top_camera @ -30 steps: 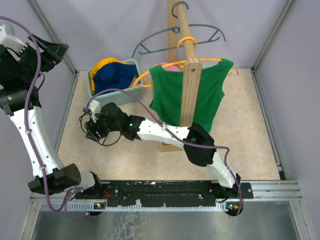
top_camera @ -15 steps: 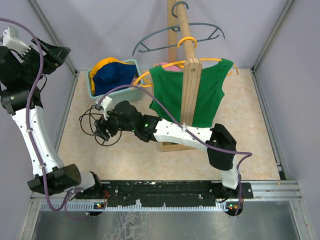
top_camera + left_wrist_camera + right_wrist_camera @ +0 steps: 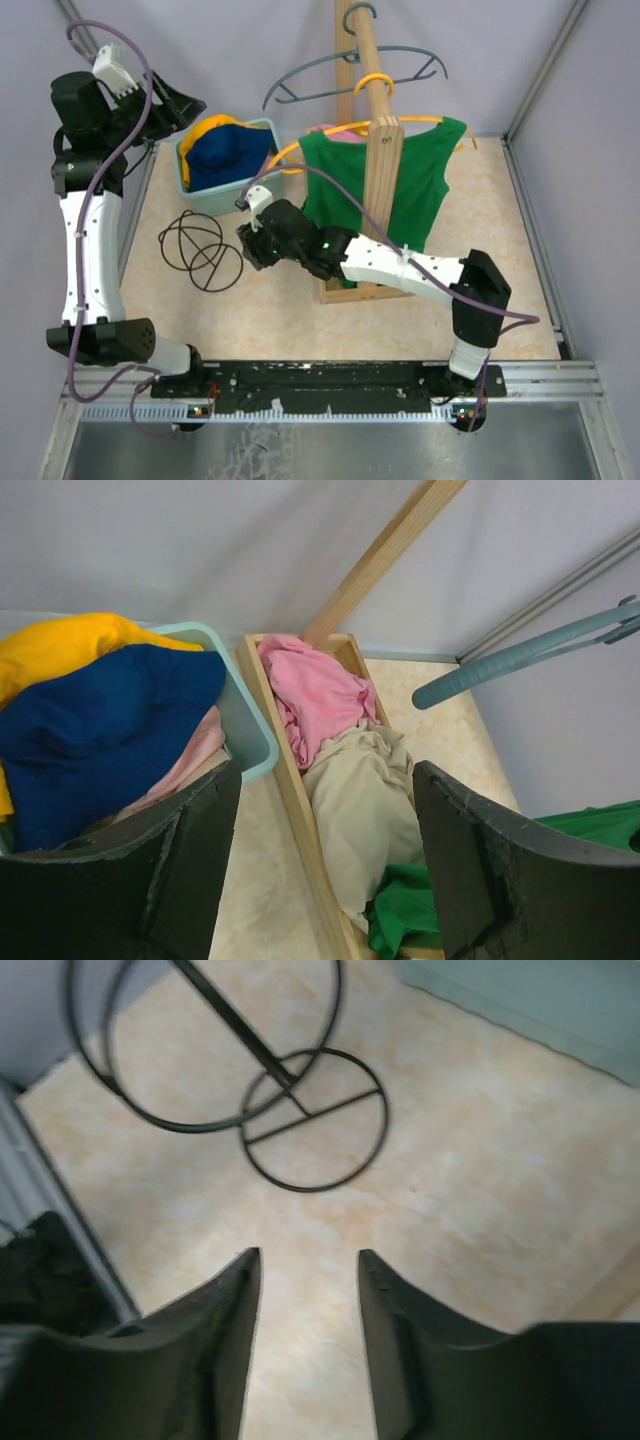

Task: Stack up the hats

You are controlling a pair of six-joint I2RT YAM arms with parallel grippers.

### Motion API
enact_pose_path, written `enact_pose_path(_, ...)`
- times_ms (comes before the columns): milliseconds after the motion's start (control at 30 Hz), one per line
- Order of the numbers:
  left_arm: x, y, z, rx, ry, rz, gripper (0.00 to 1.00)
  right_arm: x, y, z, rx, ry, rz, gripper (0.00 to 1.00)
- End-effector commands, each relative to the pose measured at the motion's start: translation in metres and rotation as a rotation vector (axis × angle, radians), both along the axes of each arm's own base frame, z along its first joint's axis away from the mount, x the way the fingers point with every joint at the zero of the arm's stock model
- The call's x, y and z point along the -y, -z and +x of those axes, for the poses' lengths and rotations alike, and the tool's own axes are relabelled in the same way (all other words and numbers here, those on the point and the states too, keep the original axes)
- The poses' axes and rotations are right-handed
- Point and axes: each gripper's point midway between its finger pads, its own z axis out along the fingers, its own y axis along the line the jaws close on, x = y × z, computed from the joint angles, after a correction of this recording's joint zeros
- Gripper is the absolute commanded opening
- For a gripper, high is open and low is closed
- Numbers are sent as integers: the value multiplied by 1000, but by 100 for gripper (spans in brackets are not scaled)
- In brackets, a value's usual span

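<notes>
Showing the hats not yet gathered into one pile. The navy blue fabric bucket hat (image 3: 90, 720) lies crumpled on top of the yellow-orange fabric bucket hat (image 3: 70, 645) inside the pale teal plastic bin (image 3: 247, 725) at the far left corner of the worktop (image 3: 500, 250). A strip of pale pink fabric shows beneath the navy one. The beige fabric bucket hat (image 3: 360, 800) lies just beside the bin in the long wooden tray (image 3: 290, 780), touching a bright pink crumpled cloth (image 3: 310, 695). Which pink piece is the hat cannot be told.

Change over the last second: the right claw (image 3: 308, 1258) has drawn back from the black wire rings (image 3: 200, 250), which now lie free on the worktop. The left arm has swung in from the left wall, so that the left claw (image 3: 322, 780) hangs high up at the bin's left side. Judged from this, the rings are out of play and the left arm is lining up a pick from bin or tray.

Pose: the left arm is reared high with its wrist tipped down, fingers spread wide and empty. The right arm is stretched low toward the left, in front of the green sleeveless shirt (image 3: 375, 190) hanging on its wooden stand (image 3: 380, 150). Its fingers are apart and empty, pointing down at the worktop near the rings.
</notes>
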Motion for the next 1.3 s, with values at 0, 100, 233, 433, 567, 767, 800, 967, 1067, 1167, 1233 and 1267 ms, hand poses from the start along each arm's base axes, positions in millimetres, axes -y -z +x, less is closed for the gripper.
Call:
enact_pose_path(0,2,3,2,5,-14,39,76,22,-1,24,-13,175,-56,38)
enact_pose_path(100,1,1,3,12,-14,49,76,30,6,31,-20,220,-69,31)
enact_pose_path(233,1,-9,0,30,-20,47,76,42,45,51,-88,265,-127,14)
enact_pose_path(433,7,-21,-5,51,0,7,73,55,92,103,-168,345,-168,0)
enact_pose_path(567,5,-18,-8,50,-12,24,73,65,106,136,-173,402,-202,0)
enact_pose_path(767,7,-15,-10,50,-2,29,74,77,121,179,-198,489,-200,0)
enact_pose_path(800,7,-15,-10,49,1,30,74,80,127,185,-206,509,-211,0)
enact_pose_path(967,9,-8,-8,40,13,35,74,95,143,206,-222,602,-266,0)
enact_pose_path(1067,8,-7,-8,41,16,40,74,103,148,214,-214,648,-304,0)
enact_pose_path(1167,8,-6,-6,42,17,44,74,111,149,223,-196,690,-347,0)
enact_pose_path(1233,9,-6,-5,41,18,43,74,118,151,227,-196,713,-388,0)
enact_pose_path(1267,9,-5,-5,41,20,42,74,121,152,227,-195,723,-409,0)
